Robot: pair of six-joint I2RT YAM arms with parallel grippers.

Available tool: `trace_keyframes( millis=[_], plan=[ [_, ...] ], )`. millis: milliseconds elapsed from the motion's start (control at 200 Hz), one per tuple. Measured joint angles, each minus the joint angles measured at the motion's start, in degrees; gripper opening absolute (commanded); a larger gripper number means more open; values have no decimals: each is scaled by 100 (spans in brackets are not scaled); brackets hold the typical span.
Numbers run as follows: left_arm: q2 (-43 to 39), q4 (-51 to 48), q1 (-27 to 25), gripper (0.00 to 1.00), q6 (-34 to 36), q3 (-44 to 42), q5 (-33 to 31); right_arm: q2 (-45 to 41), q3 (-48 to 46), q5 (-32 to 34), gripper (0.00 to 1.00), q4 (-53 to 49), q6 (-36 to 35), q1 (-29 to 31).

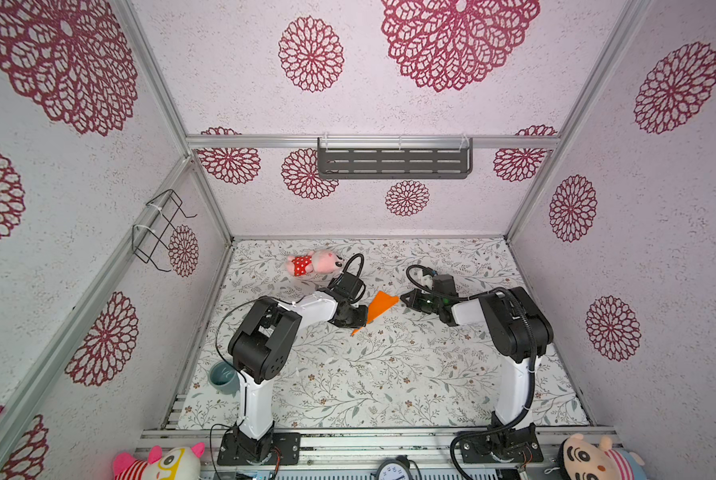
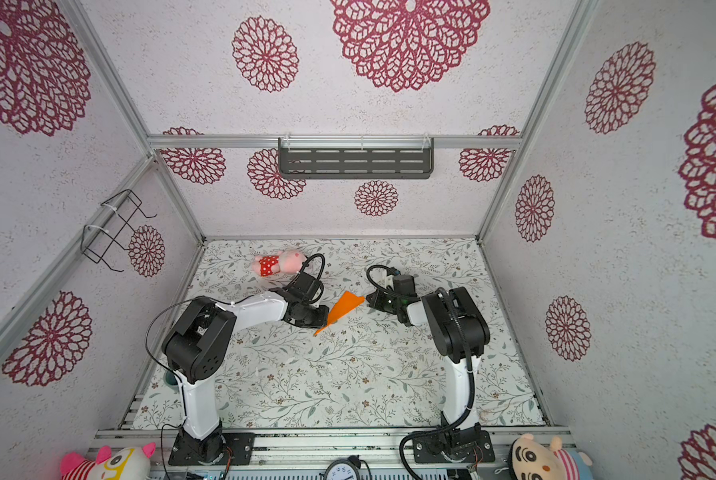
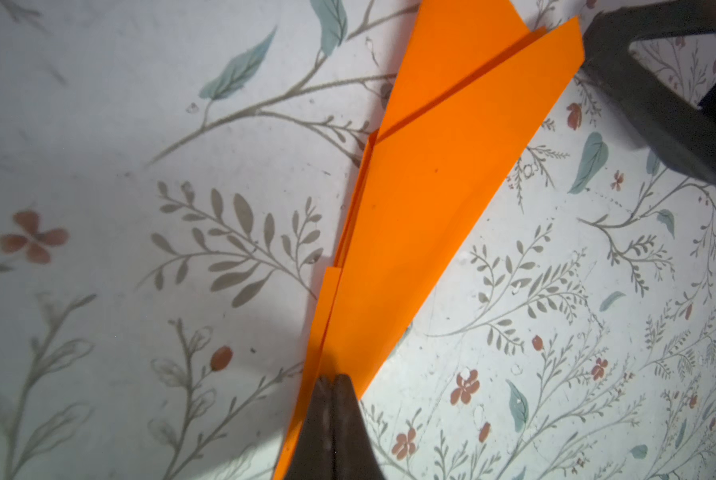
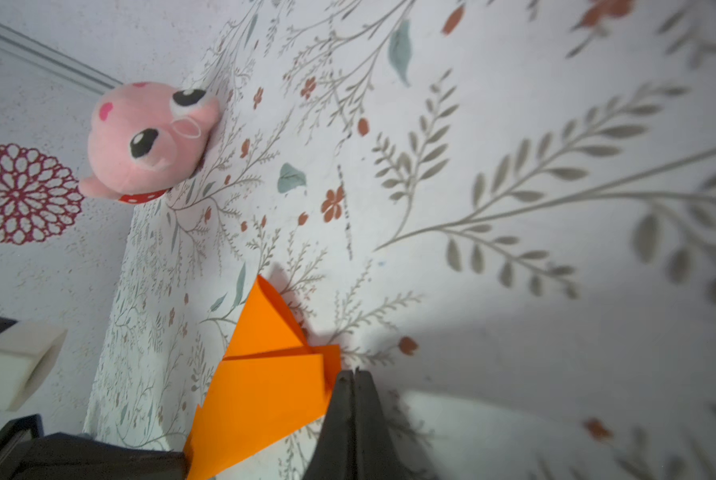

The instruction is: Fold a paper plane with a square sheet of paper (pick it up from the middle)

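Surface: floral tablecloth (image 1: 389,374); pink plush toy (image 1: 314,262) lies well apart at the back.
Plane: we find the paper plane (image 1: 380,308) mid-table, fully folded by our judgement, between both grippers.
Left arm: elbow bent, reaching inward; left gripper (image 3: 333,384) closed on the centre crease toward the nose, seemingly to hold it in place.
Right arm: mirrored pose; right gripper (image 4: 354,376) closed, tips touching the tail corner; whether it pinches, we cannot tell.

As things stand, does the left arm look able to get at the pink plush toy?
Probably yes. The pink plush toy lies just beyond the left gripper, nothing between them; but that gripper is shut, tips on the paper plane, and must leave it first.
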Motion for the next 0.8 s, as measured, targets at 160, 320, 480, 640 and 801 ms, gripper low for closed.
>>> trace_keyframes(
  millis=[160, 320, 480, 640, 801],
  plan=[
    [0, -7, 0, 0, 0, 0, 0, -330, -199, 52, 1, -229, -39, 96],
    [0, -13, 0, 0, 2, 0, 0, -461, -275, 35, 1, -94, 28, 621],
    [0, -44, 0, 0, 2, 0, 0, -463, -391, 92, 1, 92, 214, 1095],
    [0, -52, 0, 0, 2, 2, 0, -439, -306, 111, 2, 109, 343, 1300],
    [0, -55, 0, 0, 0, 2, -2, -214, -59, -22, 2, 308, 522, 1467]
  ],
)
